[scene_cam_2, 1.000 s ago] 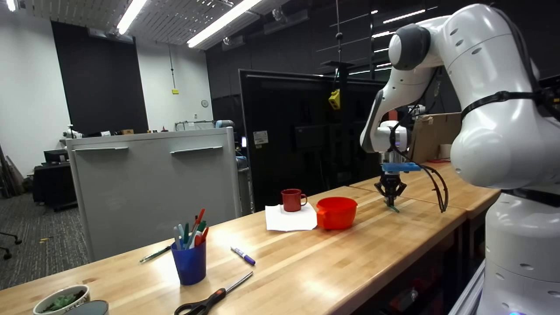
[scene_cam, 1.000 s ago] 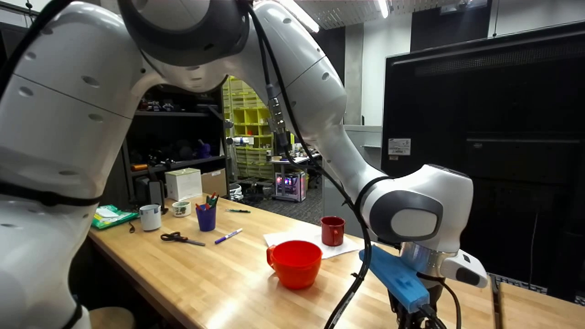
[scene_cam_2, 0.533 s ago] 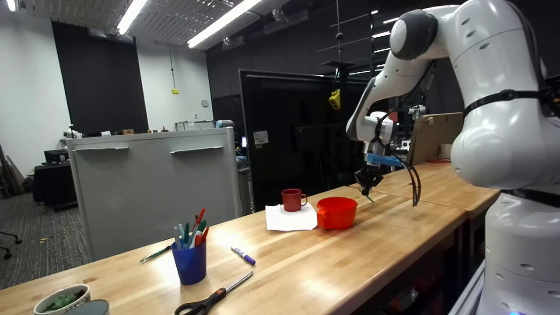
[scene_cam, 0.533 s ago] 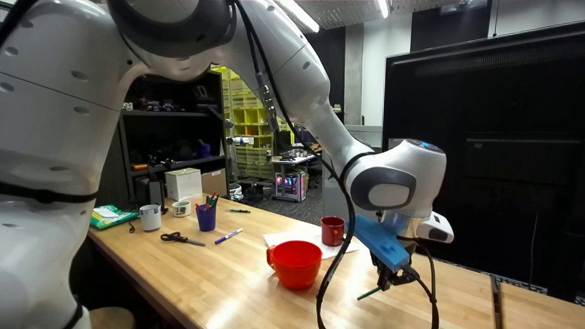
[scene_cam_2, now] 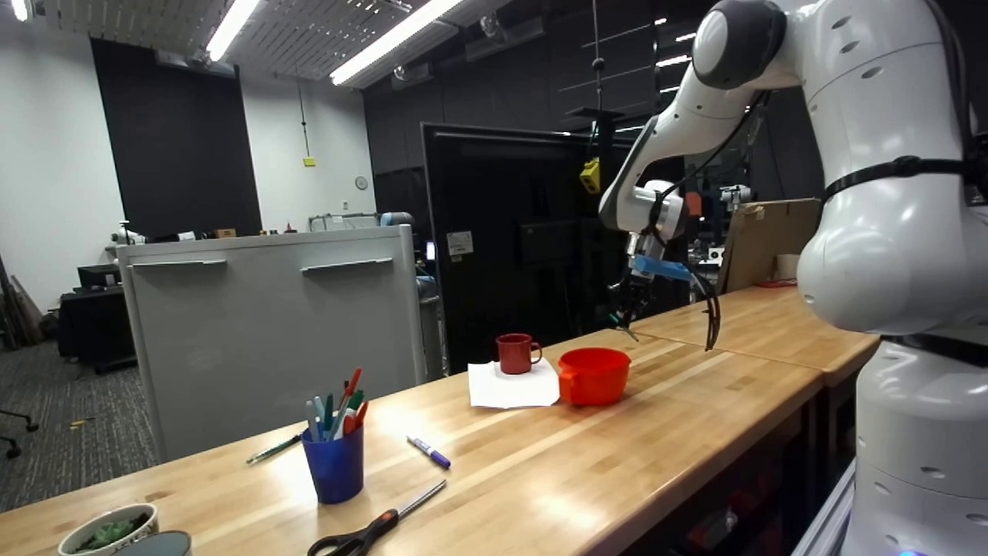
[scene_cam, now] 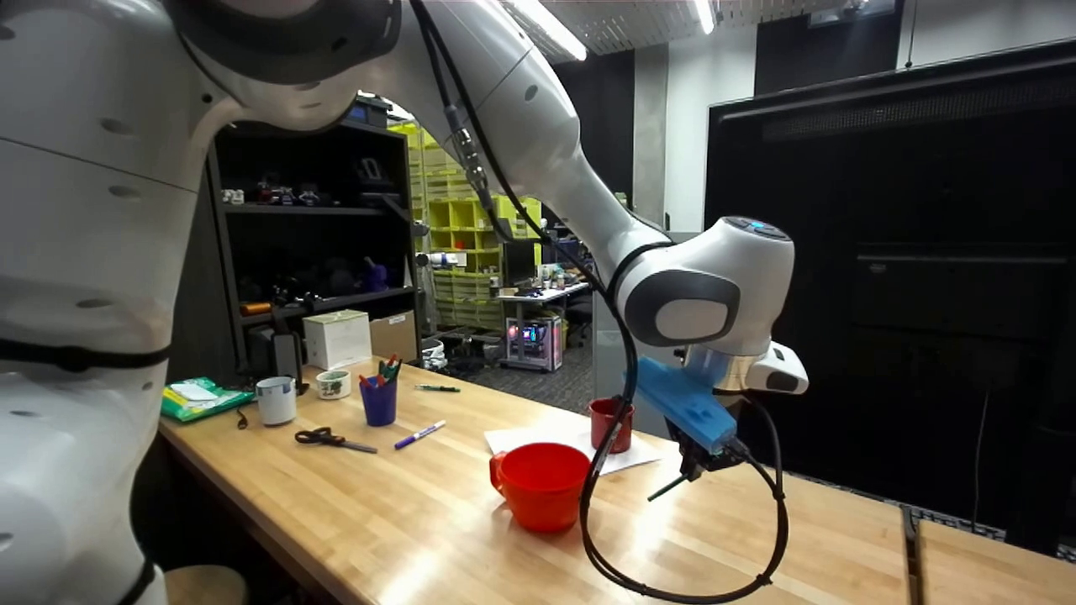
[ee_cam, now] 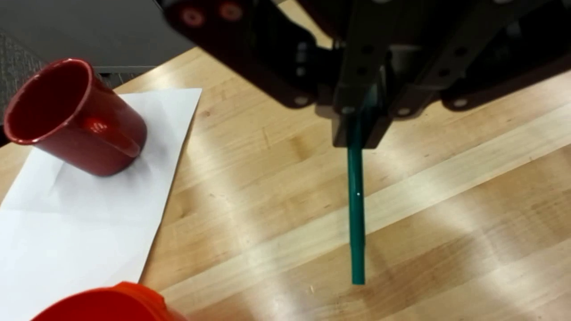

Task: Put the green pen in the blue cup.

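Note:
The green pen [ee_cam: 357,223] is held between the fingers of my gripper [ee_cam: 357,137], which is shut on it in the wrist view. The pen sticks out from the fingertips and is tilted. In an exterior view the pen [scene_cam: 667,488] and gripper [scene_cam: 693,469] are above the table, right of the red bowl. They also show in an exterior view as the pen [scene_cam_2: 630,333] below the gripper [scene_cam_2: 627,313]. The small dark-blue cup [scene_cam: 380,407] stands upright at the far end of the table, well away from the gripper. In an exterior view the blue cup [scene_cam_2: 335,468] holds several pens.
The red bowl [scene_cam: 545,496] and the dark red cup [scene_cam_2: 515,354] on white paper [ee_cam: 67,249] stand between gripper and blue cup. A purple marker [scene_cam_2: 429,452], scissors [scene_cam_2: 378,527] and another dark pen [scene_cam_2: 274,448] lie near the blue cup. A big black screen [scene_cam: 891,294] stands behind.
The gripper has lifted the green pen off the table and moved up and toward the dark red cup, tilting as it went. The objects on the table have not moved.

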